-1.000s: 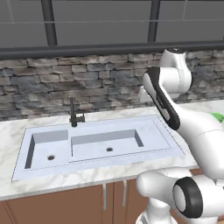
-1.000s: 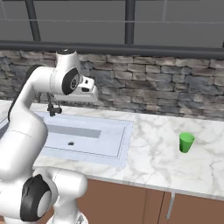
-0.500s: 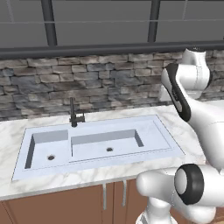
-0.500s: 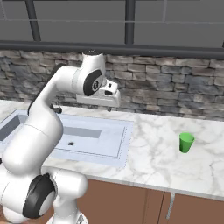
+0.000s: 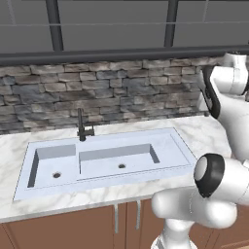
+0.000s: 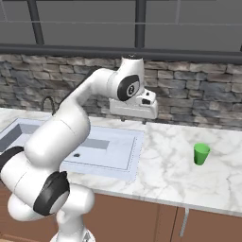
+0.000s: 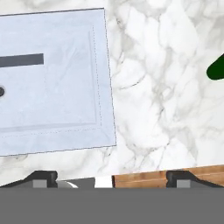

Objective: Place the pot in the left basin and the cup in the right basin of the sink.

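The green cup (image 6: 201, 154) stands upright on the marble counter, well to the right of the sink (image 5: 180, 146). Its dark green edge shows in the hand view as the cup (image 7: 216, 69) at the right border. My gripper (image 6: 134, 121) hangs open and empty above the sink's right rim, left of the cup and apart from it. In the hand view the gripper (image 7: 112, 179) has its fingertips (image 7: 41, 177) spread wide. The left basin (image 5: 56, 165) and the right basin (image 5: 119, 158) hold nothing. The black pot is out of view.
A thin dark faucet (image 5: 80, 126) stands behind the sink by the stone backsplash (image 5: 121, 87). Marble counter (image 6: 170, 160) stretches between sink and cup. Brown cabinet fronts (image 5: 73, 226) run below the counter edge.
The arm has swung to the right, carrying the gripper from over the faucet end of the sink to the sink's right rim, closer to the cup. The cup has not moved.
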Motion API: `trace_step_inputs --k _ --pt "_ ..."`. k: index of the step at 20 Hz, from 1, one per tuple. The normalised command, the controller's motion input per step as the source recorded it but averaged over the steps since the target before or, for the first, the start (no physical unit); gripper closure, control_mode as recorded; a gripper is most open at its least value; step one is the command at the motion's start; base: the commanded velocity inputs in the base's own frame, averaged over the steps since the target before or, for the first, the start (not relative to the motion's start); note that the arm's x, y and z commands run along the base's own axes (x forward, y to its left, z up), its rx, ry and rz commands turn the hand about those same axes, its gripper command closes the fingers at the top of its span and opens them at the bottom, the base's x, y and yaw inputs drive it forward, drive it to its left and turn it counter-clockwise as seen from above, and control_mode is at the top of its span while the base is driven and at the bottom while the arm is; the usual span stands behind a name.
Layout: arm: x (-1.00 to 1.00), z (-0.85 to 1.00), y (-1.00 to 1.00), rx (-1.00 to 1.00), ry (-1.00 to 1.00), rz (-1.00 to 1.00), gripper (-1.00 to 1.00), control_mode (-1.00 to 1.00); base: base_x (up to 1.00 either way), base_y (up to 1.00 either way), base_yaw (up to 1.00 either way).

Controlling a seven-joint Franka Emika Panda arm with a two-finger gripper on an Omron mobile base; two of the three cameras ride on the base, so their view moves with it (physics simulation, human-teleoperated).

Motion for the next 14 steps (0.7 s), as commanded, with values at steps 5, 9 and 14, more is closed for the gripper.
trace_step_inputs --k 5,9,14 --pt "0.04 -0.52 -0.86 0.00 0.03 -0.05 -1.00 -1.00 0.00 0.00 0.00" --pt "0.26 -0.44 -0.65 0.00 0.00 -0.01 -1.00 -1.00 0.00 0.00 0.00" --pt "0.25 -0.22 -0.54 0.00 0.00 0.00 -1.00 -1.00 0.00 0.00 0.00"
